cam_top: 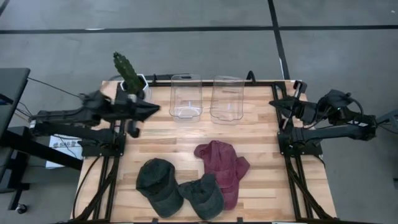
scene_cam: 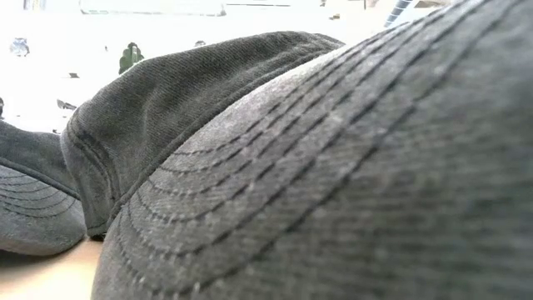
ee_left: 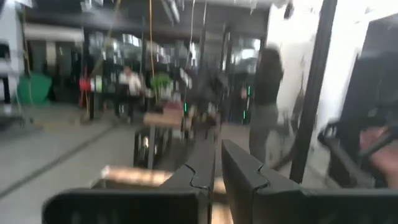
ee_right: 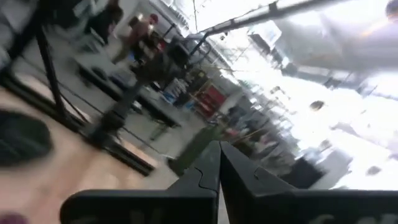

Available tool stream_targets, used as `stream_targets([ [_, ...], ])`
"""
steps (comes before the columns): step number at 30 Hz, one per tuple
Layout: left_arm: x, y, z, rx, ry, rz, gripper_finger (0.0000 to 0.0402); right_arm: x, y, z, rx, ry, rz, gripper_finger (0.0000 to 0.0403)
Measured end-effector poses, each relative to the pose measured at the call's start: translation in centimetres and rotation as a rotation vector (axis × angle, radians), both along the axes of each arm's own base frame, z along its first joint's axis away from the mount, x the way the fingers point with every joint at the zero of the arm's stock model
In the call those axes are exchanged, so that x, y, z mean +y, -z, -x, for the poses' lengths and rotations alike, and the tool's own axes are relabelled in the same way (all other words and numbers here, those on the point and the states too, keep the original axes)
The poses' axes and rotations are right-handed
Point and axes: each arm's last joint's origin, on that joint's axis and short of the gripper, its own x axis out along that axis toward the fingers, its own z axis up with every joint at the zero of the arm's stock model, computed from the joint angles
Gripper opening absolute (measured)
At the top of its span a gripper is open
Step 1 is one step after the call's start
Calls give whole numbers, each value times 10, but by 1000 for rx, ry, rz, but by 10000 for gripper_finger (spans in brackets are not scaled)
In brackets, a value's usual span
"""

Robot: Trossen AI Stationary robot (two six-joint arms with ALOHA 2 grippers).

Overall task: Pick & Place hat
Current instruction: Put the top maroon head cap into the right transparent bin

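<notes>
Three hats lie on the near half of the wooden table [cam_top: 261, 180]. A dark grey cap [cam_top: 158, 184] is at the near left, a second dark cap [cam_top: 203, 195] lies against it, and a maroon cap [cam_top: 222, 168] lies to their right. The dark caps [scene_cam: 333, 183] fill the low view. My left gripper [cam_top: 155, 108] hovers shut and level above the table's far left [ee_left: 217, 163]. My right gripper [cam_top: 272, 102] hovers shut at the far right edge [ee_right: 219, 163]. Neither is near the hats.
Two clear plastic containers [cam_top: 186, 96] [cam_top: 227, 99] stand side by side at the table's far middle, between the two grippers. A potted cactus [cam_top: 127, 71] stands at the far left corner, just behind my left arm. Bare wood lies between the containers and the hats.
</notes>
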Motion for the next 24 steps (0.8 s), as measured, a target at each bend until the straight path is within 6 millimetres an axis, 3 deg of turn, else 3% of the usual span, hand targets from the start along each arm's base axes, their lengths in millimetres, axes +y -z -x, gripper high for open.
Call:
stream_targets([
  [6,-5,32,-43,189,27,-2,26,3,-4,-6,-48,-91,-318,0],
  [11,-21,58,-60,358,89,-15,26,8,-4,-16,-23,-222,-416,0],
  [17,-41,91,-58,476,160,-42,26,13,0,-44,42,-259,-441,0],
  [24,-52,119,-44,539,94,-10,26,13,27,-87,249,-126,-508,0],
])
